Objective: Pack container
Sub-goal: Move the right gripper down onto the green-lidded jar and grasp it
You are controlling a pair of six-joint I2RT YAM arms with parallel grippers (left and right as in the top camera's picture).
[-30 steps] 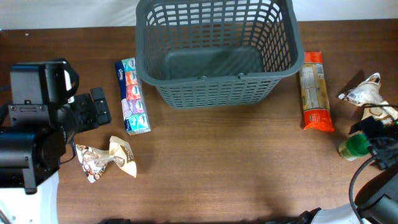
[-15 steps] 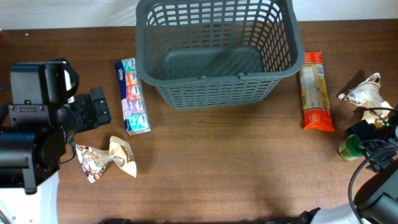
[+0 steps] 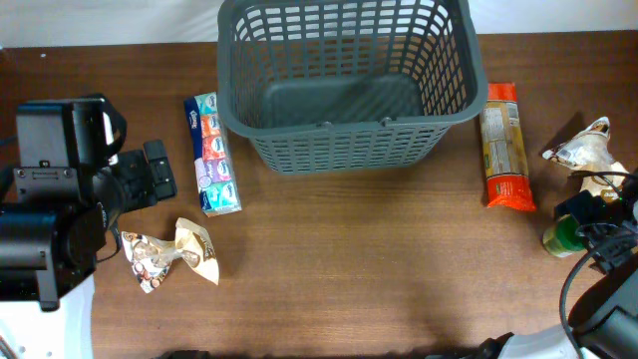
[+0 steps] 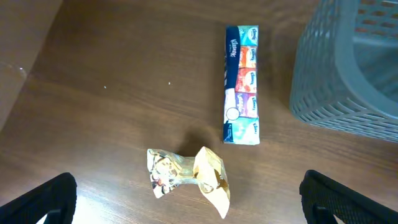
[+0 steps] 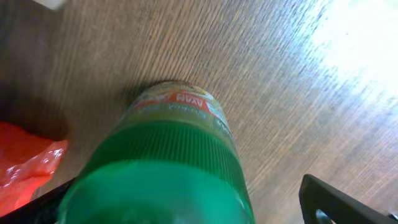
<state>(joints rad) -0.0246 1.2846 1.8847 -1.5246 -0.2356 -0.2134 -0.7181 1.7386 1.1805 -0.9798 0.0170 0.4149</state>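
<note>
Right end effector, fingers apart, straddles the green-lidded jar, well right of the dark grey basket at the counter's far edge. I judge that closing on the ribbed lid could slip or tip the jar. Left end effector is spread wide, left of the basket.

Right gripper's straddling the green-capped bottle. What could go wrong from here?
1. The right gripper is open around the green-capped bottle, whose cap is round and ribbed; an off-centre close may tip it or let it slip.
2. The orange packet lies close beside the bottle, so a finger could snag it.
3. The container has tall walls; a low carry could hit its rim.
</note>
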